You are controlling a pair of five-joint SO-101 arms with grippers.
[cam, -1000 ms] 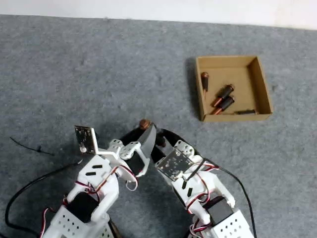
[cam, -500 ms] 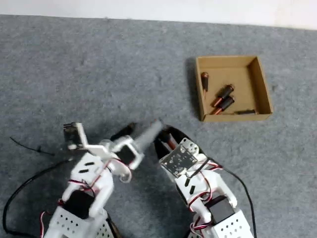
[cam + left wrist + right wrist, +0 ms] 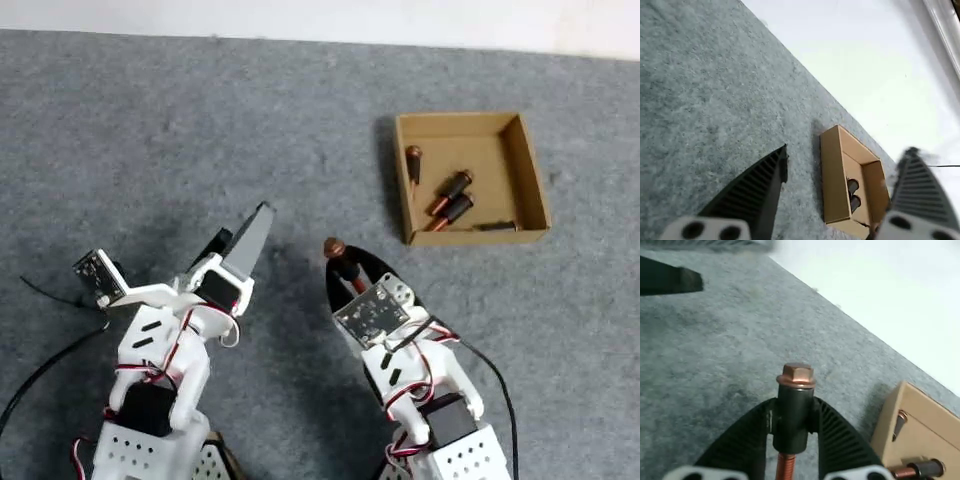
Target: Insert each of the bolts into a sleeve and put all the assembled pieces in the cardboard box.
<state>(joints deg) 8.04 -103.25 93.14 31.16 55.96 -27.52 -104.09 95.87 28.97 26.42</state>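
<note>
Left jaws spread apart, right jaws clamping sleeved bolt [image 3: 792, 410], grey felt surface [image 3: 200, 130], cardboard box [image 3: 478, 237], white strip [image 3: 300, 18] beyond

Grey felt [image 3: 200, 130] beneath me, speckled and flat, running to a straight far edge; past it a plain white surface [image 3: 400, 18], evenly lit, soft shadows.

Worktop [image 3: 150, 130] surfaced in grey, felt-like fabric, seen from above. A plain white surface [image 3: 320, 18] borders its far edge. A thin black wire [image 3: 50, 293] lies loose on the fabric at the left. A small dark speck [image 3: 213, 39] sits at the fabric's far edge.
</note>
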